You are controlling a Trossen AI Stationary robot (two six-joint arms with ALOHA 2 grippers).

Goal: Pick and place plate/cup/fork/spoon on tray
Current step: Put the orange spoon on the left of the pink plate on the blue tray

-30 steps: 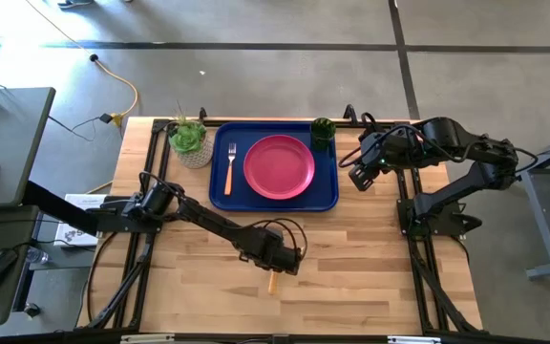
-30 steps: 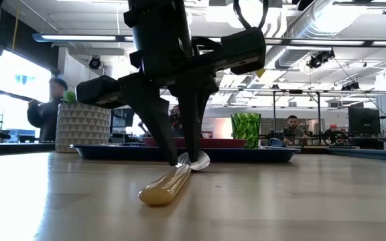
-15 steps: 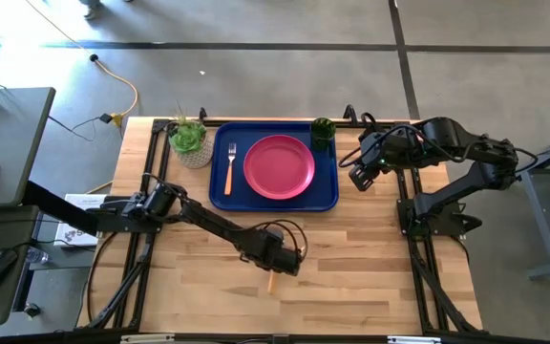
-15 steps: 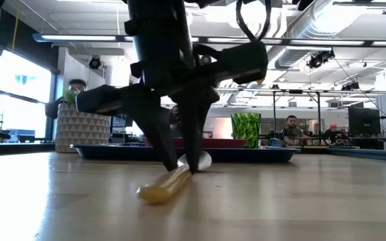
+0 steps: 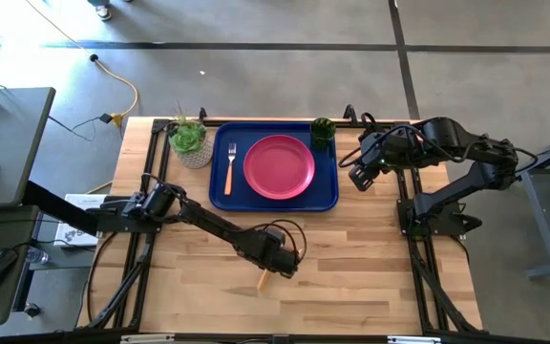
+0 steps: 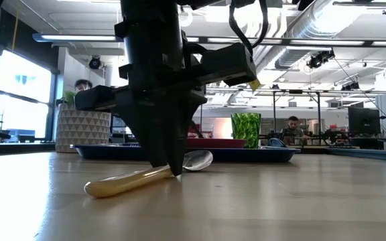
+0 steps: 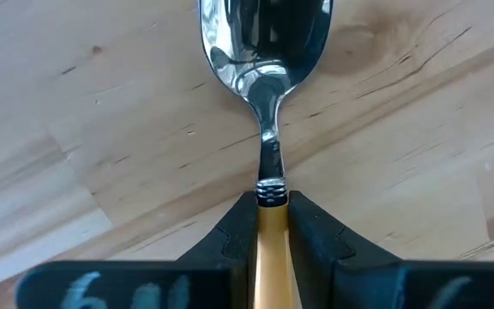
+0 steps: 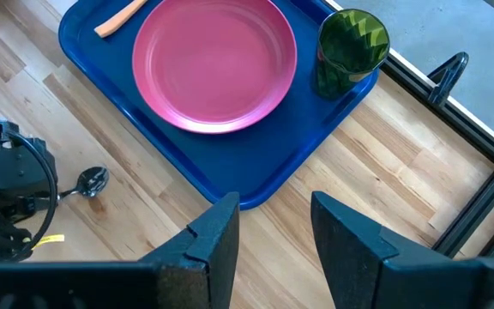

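1. Left gripper (image 7: 272, 225) stands tip-down on the wooden table (image 5: 370, 258), its two fingers (image 7: 230, 245) pinched narrowly on the spoon (image 7: 267, 103) at the top of the orange-tan handle, right where it meets the metal neck.
2. Just ahead of that claw, the spoon's silver bowl lies on the wood; in the low view the handle (image 6: 122, 183) comes out in front of the fingers, lying along the tabletop.
3. Seen from above, the left gripper (image 5: 277, 258) sits well short of the tray (image 5: 273, 200), which lies beyond it toward the table's far edge.
4. On the tray, the pink plate (image 5: 279, 166) takes the middle, the fork (image 5: 229, 165) lies just beside it on one side, and the green cup (image 5: 323, 132) stands in the far corner on the other side.
5. Right gripper (image 8: 274, 225) hangs above the table off the tray's cup-side edge, its fingers spread apart and holding nothing; the tray, plate and cup lie ahead of it.
6. A potted plant (image 5: 190, 140) stands just outside the tray's fork-side far corner.
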